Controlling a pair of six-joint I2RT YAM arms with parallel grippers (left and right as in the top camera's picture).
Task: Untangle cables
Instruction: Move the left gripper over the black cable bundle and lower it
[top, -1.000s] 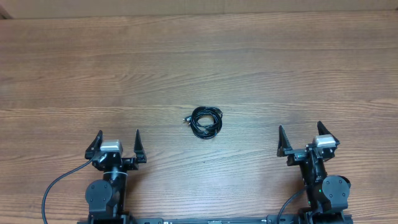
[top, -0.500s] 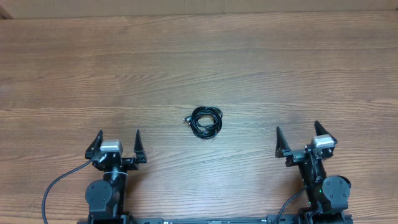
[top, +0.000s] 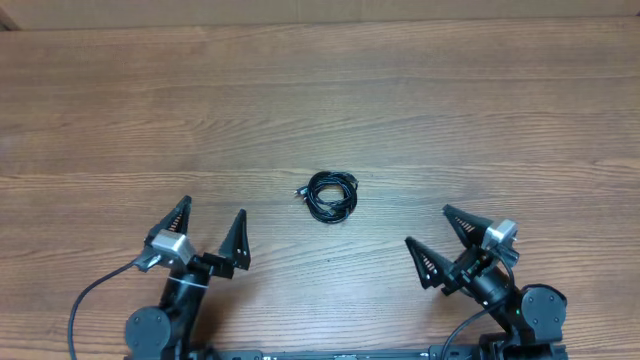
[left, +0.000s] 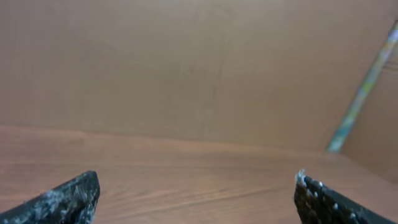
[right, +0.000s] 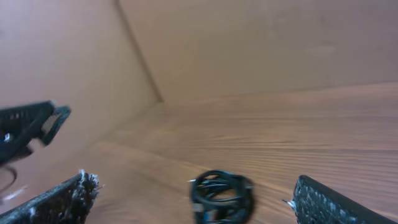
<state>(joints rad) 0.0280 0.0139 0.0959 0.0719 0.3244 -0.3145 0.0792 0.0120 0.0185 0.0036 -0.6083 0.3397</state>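
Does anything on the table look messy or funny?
Only the cables: they sit bunched in one small tangled coil on the table, a plug poking out left. The left gripper and right gripper hang apart from it, jaws wide.

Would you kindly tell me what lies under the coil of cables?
The cables lie directly on the wooden table, and wood shows through the coil's middle. Anything beneath the overlapping strands themselves is covered and cannot be seen.

The surface (top: 400, 90) is showing matt wood grain; the cables (top: 345, 205) are looking glossy black; the fingers (right: 56, 202) are looking rough and speckled.
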